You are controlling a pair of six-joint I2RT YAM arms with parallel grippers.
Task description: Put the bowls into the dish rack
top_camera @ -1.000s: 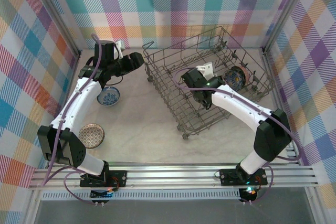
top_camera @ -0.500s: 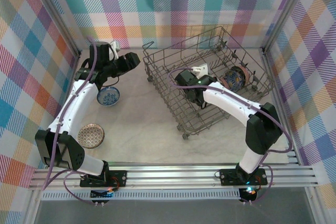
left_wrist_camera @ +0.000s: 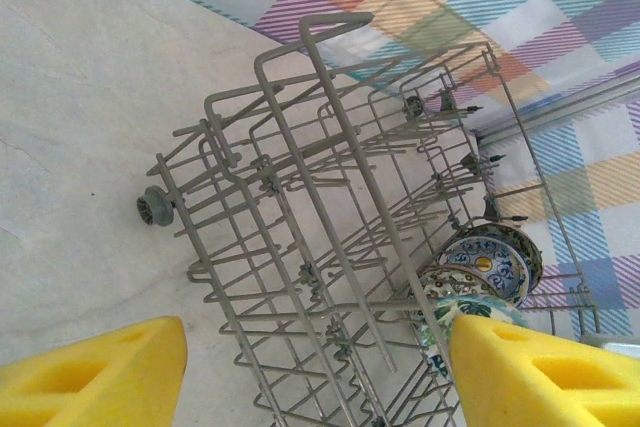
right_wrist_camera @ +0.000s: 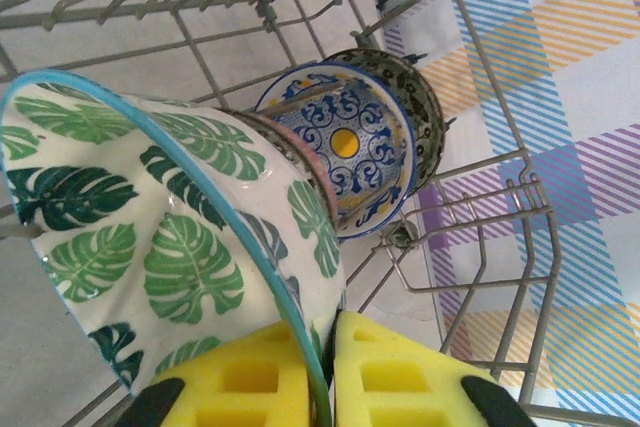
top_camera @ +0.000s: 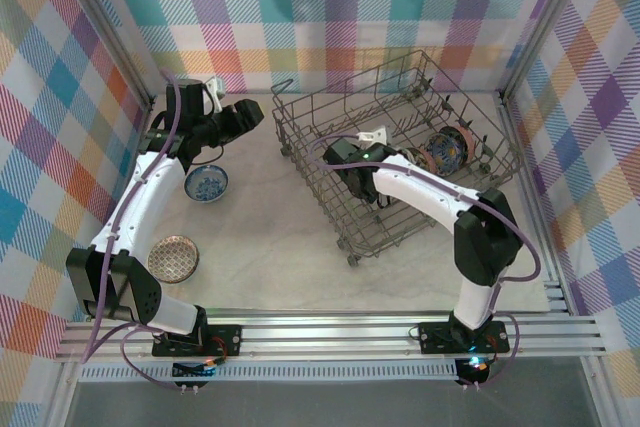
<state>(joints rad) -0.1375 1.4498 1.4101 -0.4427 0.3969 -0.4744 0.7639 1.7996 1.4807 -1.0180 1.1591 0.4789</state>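
Observation:
Inside the dish rack (top_camera: 350, 75), my right gripper (right_wrist_camera: 322, 367) is shut on the rim of a green leaf-patterned bowl (right_wrist_camera: 150, 237), one yellow pad on each side. Beyond that bowl and a pink-sided one is a blue-and-yellow bowl (right_wrist_camera: 345, 142), and a darker patterned bowl (right_wrist_camera: 428, 97) stands behind it among the tines. From above, my right gripper (top_camera: 390, 159) is in the middle of the rack, next to the standing bowls (top_camera: 447, 147). A blue-white bowl (top_camera: 206, 183) and a tan bowl (top_camera: 174, 258) lie on the table at the left. My left gripper (top_camera: 238, 117) hovers open at the back left, holding nothing.
In the left wrist view, my left gripper (left_wrist_camera: 318, 337) faces the rack's wire wall (left_wrist_camera: 155, 209), with the racked bowls (left_wrist_camera: 490, 262) beyond it. Plaid walls enclose the table on three sides. Bare tabletop (top_camera: 270, 247) lies between the loose bowls and the rack.
My right wrist has slid left inside the rack, still holding the green bowl, and its elbow has swung in. The left gripper has drawn back a little toward the left wall.

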